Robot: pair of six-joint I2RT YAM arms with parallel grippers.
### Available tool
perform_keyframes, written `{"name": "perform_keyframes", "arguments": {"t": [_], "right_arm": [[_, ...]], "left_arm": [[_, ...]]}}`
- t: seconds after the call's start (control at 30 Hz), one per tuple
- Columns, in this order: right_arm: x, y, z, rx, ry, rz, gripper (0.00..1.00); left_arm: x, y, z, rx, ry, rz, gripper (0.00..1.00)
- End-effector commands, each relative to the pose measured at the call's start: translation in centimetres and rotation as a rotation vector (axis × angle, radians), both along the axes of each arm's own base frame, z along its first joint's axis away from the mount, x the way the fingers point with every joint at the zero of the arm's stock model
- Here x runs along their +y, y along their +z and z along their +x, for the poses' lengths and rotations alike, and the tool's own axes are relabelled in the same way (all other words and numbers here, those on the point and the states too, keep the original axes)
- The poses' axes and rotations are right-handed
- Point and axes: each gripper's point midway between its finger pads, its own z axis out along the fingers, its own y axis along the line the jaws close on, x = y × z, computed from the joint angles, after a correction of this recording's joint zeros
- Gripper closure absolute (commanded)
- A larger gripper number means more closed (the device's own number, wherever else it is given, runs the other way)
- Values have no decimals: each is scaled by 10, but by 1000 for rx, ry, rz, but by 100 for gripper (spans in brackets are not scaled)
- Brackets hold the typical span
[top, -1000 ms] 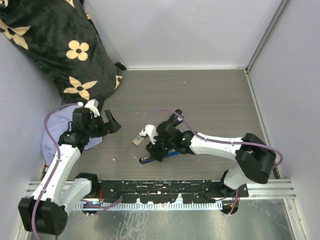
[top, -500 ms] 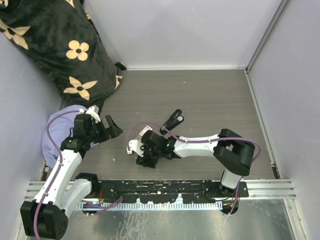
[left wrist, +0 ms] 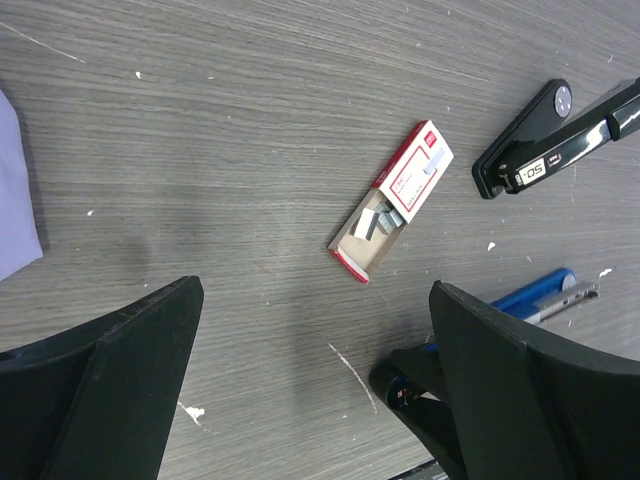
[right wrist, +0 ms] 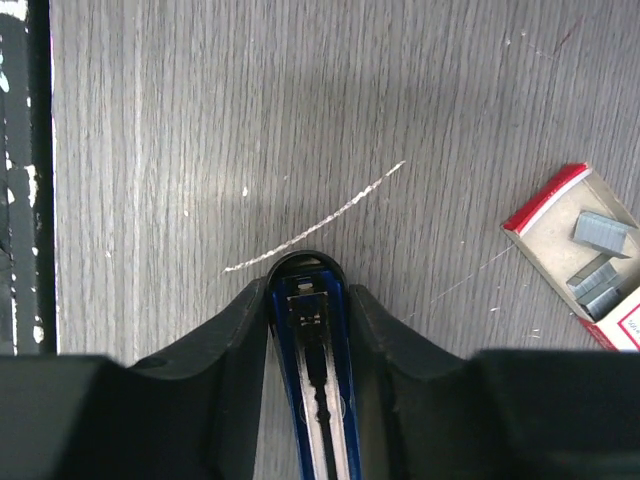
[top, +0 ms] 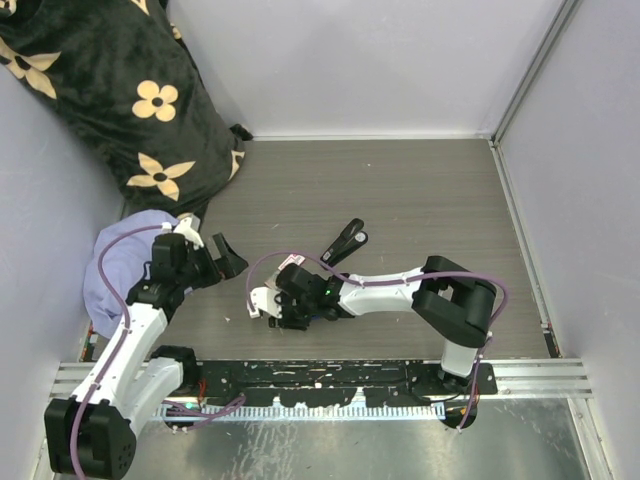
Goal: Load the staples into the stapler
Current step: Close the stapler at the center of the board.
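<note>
The right claw (right wrist: pixel 308 298) pinches the blue stapler (right wrist: pixel 312 350) by its sides, low over the counter (right wrist: pixel 150 150). The open staples box (right wrist: pixel 580 255) lies near, ahead and off to one side of its fingers. The left claw (left wrist: pixel 315 300) hangs spread wide, well short of the box.

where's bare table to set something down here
Bare: the grey wood-grain table beyond and right of the black stapler. Crowded: near centre, around the open red-and-white cardboard staple box and blue plastic stapler.

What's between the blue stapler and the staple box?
Only bare, scratched table lies between the blue stapler and the staple box; the right wrist view shows it.
</note>
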Motion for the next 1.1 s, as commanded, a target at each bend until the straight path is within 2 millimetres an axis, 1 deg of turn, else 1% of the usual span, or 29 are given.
{"name": "perform_keyframes", "arguments": {"t": [0.0,0.07,0.13,0.23,0.27,0.3,0.37,0.43,0.47,0.53,0.63,0.7,0.83,0.93,1.07], "right_arm": [[22,22,8,-54,22,96,75],[24,32,10,-61,12,134,83],[27,48,15,-67,-10,197,89],[28,81,27,-49,-56,334,93],[24,89,31,-36,-75,380,94],[24,103,35,-27,-92,439,94],[14,119,44,-12,-134,524,95],[3,133,54,-10,-173,604,95],[-2,142,57,-4,-193,644,95],[-12,153,62,4,-226,707,96],[-26,170,66,21,-270,814,96],[-35,181,69,29,-296,886,96],[-51,194,68,68,-313,983,96],[-60,196,65,114,-308,1027,96],[-67,197,56,162,-291,1068,95]], "left_arm": [[-8,14,12,-122,-51,-25,1],[-11,14,12,-147,-75,-33,1],[-14,16,13,-173,-98,-38,5],[-21,18,13,-209,-138,-57,8],[-25,19,13,-225,-153,-69,9],[-30,21,12,-245,-176,-85,10],[-41,25,10,-285,-229,-116,12],[-51,28,7,-323,-282,-139,16],[-55,30,5,-341,-303,-149,16],[-65,36,0,-378,-358,-169,18],[-87,42,-13,-444,-471,-173,19],[-103,41,-26,-486,-556,-164,19],[-129,35,-51,-582,-695,-157,20],[-144,30,-64,-634,-775,-148,20],[-166,29,-77,-697,-879,-136,18]]}}
